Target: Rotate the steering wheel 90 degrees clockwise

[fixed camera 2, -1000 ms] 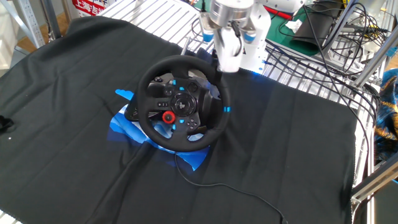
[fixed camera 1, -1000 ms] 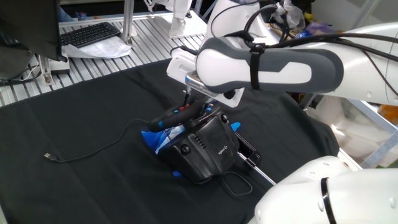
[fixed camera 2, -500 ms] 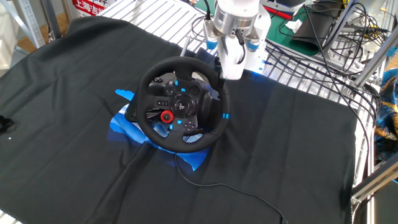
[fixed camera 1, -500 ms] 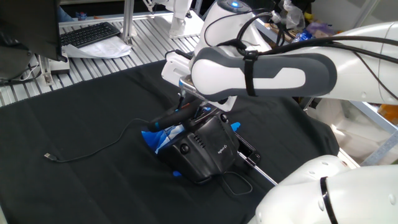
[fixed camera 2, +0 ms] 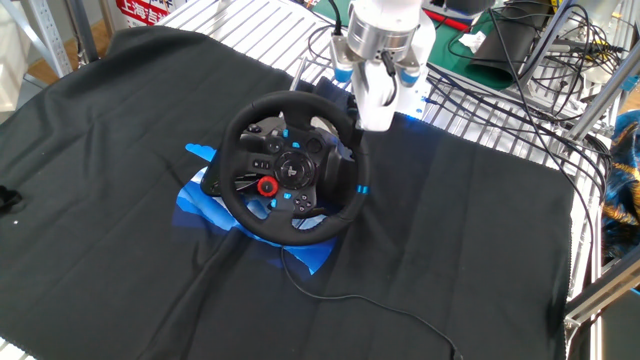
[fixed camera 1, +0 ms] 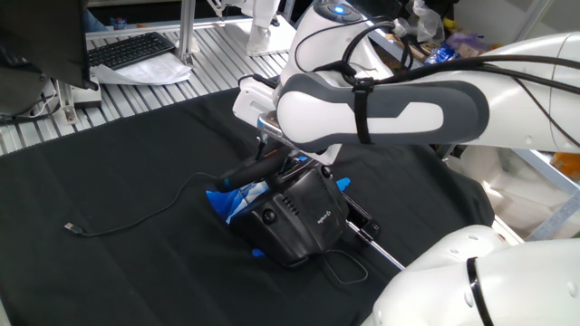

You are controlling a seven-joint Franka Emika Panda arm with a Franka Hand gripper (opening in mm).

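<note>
The steering wheel (fixed camera 2: pixel 292 168) is a black round rim with a red button and blue accents, and it faces the other fixed view. A blue mark sits on its right side. In one fixed view I see it from behind, its rim (fixed camera 1: pixel 245 174) sticking out left of the black base housing (fixed camera 1: pixel 299 222). My gripper (fixed camera 2: pixel 380 122) points down at the rim's upper right edge and looks shut on it. In one fixed view the gripper (fixed camera 1: pixel 268 152) is mostly hidden under my white arm.
Blue tape (fixed camera 2: pixel 195 195) lies under the base on the black cloth. A thin black cable (fixed camera 1: pixel 136 217) runs left across the cloth, and another cable (fixed camera 2: pixel 380 305) trails from the base. A keyboard (fixed camera 1: pixel 131 50) lies on the slatted table beyond the cloth.
My gripper has moved right and down along the rim's upper right. The wheel has turned a little clockwise, and its blue mark has slid lower.
</note>
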